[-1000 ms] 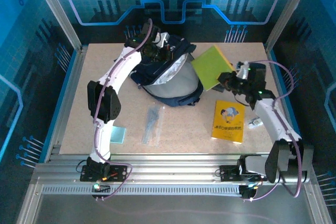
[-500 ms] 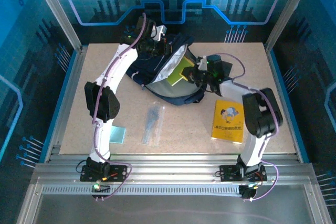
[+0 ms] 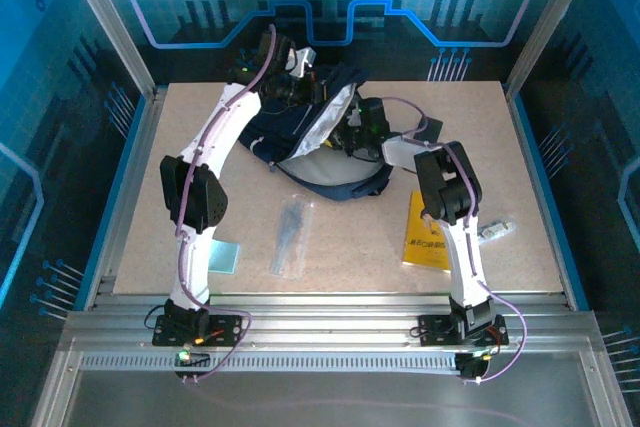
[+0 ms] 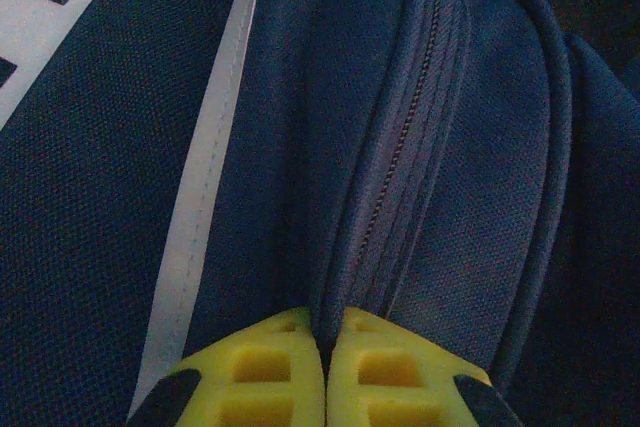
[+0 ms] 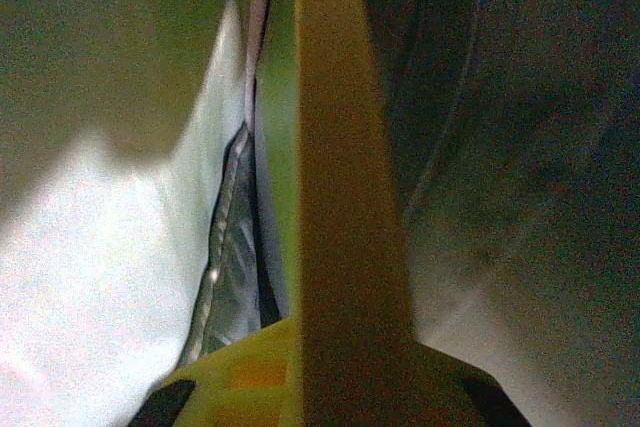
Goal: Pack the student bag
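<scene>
Two hands at the student bag [image 4: 100,207]: left hand [image 4: 325,337] pinches its zipper fold, right hand [image 5: 340,357] grips a green book [image 5: 350,197] inside.

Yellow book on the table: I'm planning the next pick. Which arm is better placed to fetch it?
Right. The yellow book lies beside the right arm, while the left pincer is clamped on the bag, holding it open.

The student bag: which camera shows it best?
The top external view: it takes in nearly the whole student bag, mouth open. The left wrist view gives a close patch of navy fabric and zipper; the right wrist view looks inside at pale lining.
</scene>
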